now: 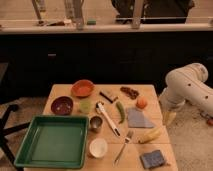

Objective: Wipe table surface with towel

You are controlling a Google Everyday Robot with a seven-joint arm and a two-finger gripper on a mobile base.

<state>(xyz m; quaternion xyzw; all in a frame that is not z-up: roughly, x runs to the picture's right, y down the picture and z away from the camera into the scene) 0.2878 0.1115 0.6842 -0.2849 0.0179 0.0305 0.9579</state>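
Towel (138, 118), grey and flat on the right half of the table (60, 92) between the orange (142, 103) and a yellow item (151, 135), is so crowded that wiping could sweep them off, while the gripper (170, 118), open or closed I cannot tell, hangs beside the right edge.

From my console I see the light wooden table (62, 92) carrying a green rectangular plastic tray (52, 142) at its near-left corner, an orange bowl (82, 88), a dark red bowl (62, 105), a folded grey towel (138, 118), a round orange fruit (141, 103) and a metal fork (122, 146). The robot's gripper (170, 118) hangs just beside the table's right edge.
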